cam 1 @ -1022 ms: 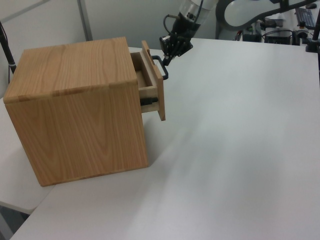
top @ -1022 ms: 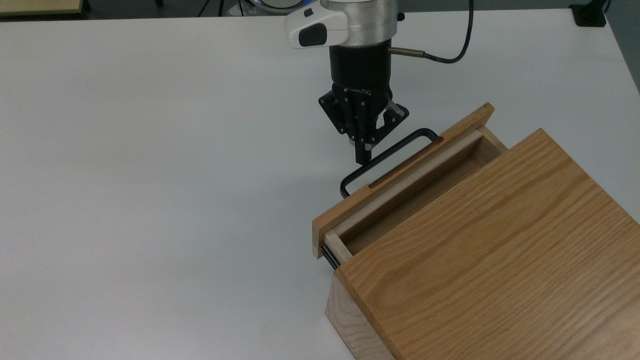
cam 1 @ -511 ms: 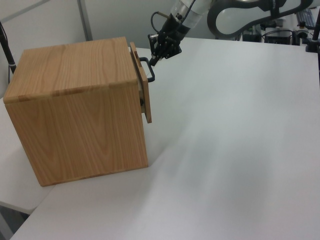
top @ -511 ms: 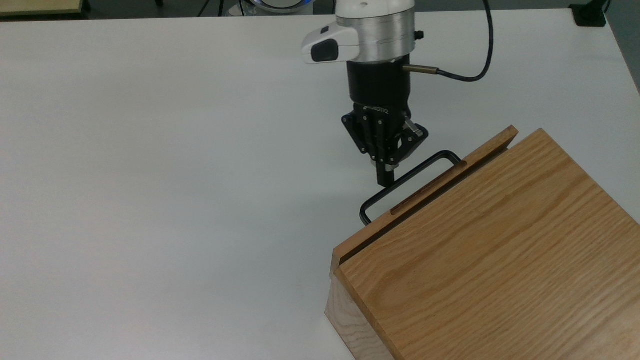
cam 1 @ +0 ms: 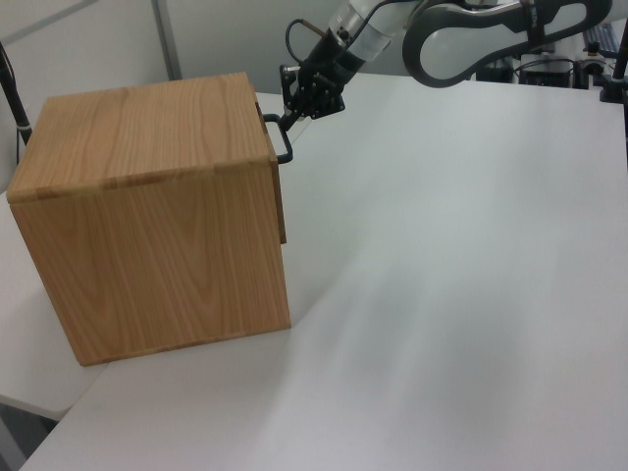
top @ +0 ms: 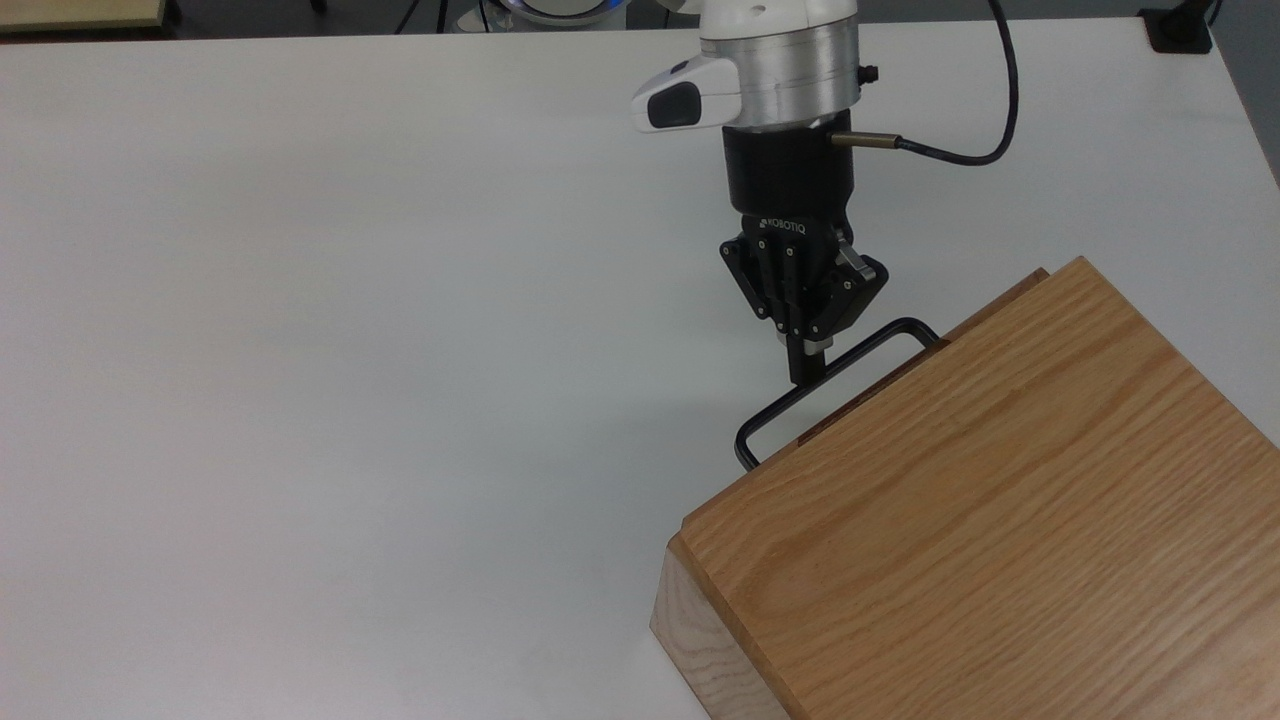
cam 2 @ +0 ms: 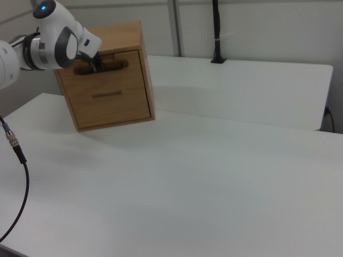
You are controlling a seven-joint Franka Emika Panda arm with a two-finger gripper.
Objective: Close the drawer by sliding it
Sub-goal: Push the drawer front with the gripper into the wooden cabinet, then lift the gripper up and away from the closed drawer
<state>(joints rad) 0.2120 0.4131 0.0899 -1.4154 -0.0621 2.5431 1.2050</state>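
The drawer (top: 1005, 292) sits pushed into the grained oak cabinet (top: 980, 530) on the smooth white bench (top: 350, 350) — its thin black U-shaped handle (top: 800, 400) (metal-looking) touches the gripper (top: 806, 372), jaws clenched.

Grained oak cabinet (top: 990, 520) (satiny); thin black metal handle (top: 830, 385); matt white table (top: 300, 300).
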